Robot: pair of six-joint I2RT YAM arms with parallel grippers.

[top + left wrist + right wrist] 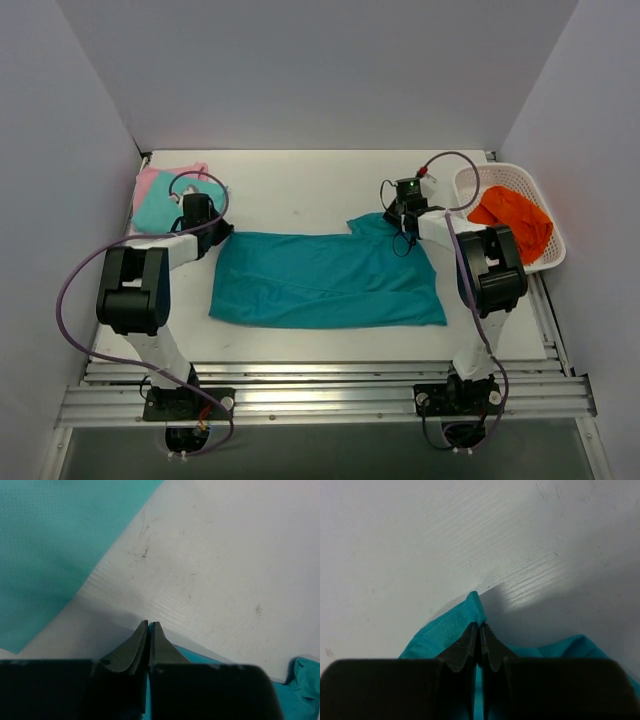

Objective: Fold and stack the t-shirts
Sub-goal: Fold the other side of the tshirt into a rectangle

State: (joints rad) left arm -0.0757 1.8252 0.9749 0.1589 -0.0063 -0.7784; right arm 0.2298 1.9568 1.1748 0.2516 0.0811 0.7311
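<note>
I see the teal shirt (pixel 325 280) spread flat mid-desk (pixel 300 190), my left fingers (pixel 135 650) and right fingers (pixel 465 652) each clamped on a far corner; soft, light and limp, it seems best held by those edges.

place: robot lab cell | cues: white walls (pixel 300 70), aluminium rails (pixel 320 397)
</note>
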